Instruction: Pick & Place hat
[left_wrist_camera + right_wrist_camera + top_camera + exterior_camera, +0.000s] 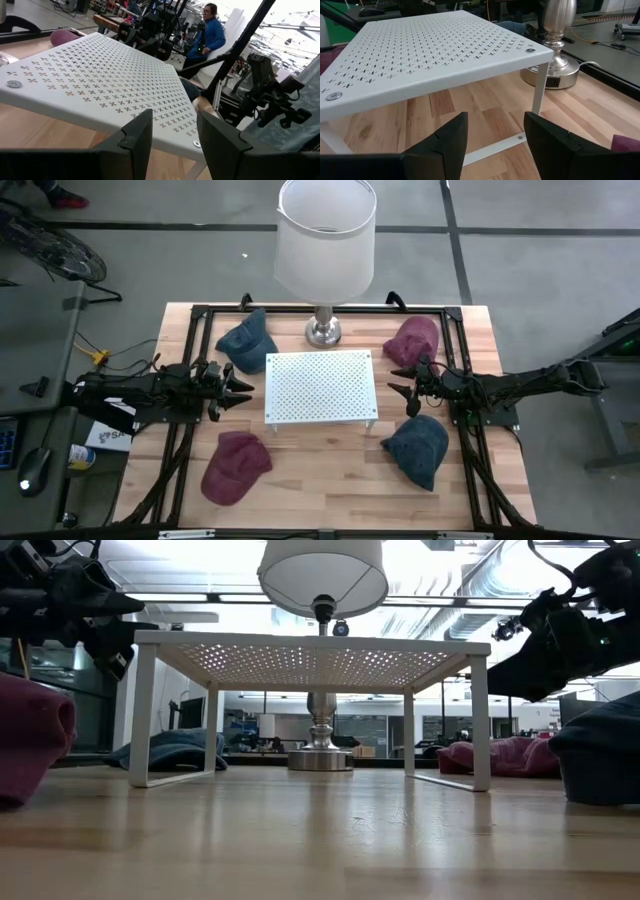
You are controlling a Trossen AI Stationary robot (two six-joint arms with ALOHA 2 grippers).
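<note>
Four hats lie untouched around the white perforated shelf (320, 387): a maroon hat (236, 467) lower left, a blue hat (417, 448) lower right, two more behind. The left gripper (238, 392) and right gripper (401, 394), fingers apart and empty, flank the shelf; descending carelessly, either could strike its edge or the lamp (324, 240) on the bench (320, 485).
</note>
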